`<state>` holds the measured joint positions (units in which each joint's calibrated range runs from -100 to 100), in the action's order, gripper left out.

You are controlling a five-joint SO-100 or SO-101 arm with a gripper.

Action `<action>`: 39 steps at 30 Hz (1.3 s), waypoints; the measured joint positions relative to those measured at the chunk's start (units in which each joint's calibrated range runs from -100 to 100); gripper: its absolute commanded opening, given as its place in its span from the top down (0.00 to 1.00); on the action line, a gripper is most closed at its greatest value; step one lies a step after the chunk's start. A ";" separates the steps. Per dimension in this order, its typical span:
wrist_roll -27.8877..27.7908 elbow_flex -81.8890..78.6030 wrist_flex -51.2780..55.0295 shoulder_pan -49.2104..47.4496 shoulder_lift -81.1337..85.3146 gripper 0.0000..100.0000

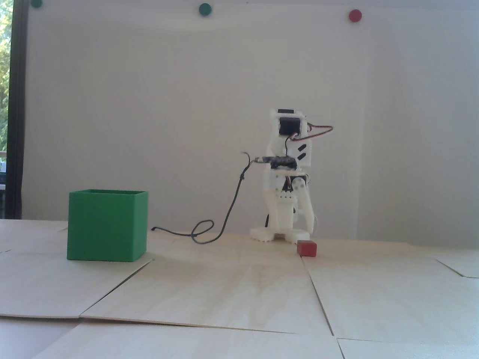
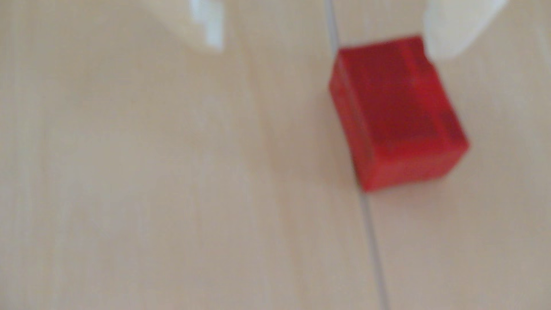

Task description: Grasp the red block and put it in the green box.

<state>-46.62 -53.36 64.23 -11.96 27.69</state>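
The red block [image 1: 307, 248] lies on the pale wooden table just in front of my white arm, to the right of centre in the fixed view. My gripper [image 1: 297, 229] points down right behind it, open, with nothing between its fingers. In the wrist view the red block [image 2: 396, 113] sits beside a seam in the boards, and its far right corner is next to the right fingertip [image 2: 444, 44]. The left fingertip [image 2: 213, 32] is well apart to the left, so my gripper [image 2: 329, 44] stands wide open. The green box [image 1: 106, 224] stands open-topped far to the left.
A black cable [image 1: 204, 233] loops over the table between the box and the arm's base [image 1: 264, 235]. The table is made of plywood panels with raised seams [image 1: 119, 278]. Green and red dots [image 1: 354, 15] are on the wall behind.
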 measured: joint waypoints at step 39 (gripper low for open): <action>-1.85 -8.24 -10.07 -9.94 -3.57 0.76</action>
<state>-48.47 -61.59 54.16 -21.90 24.12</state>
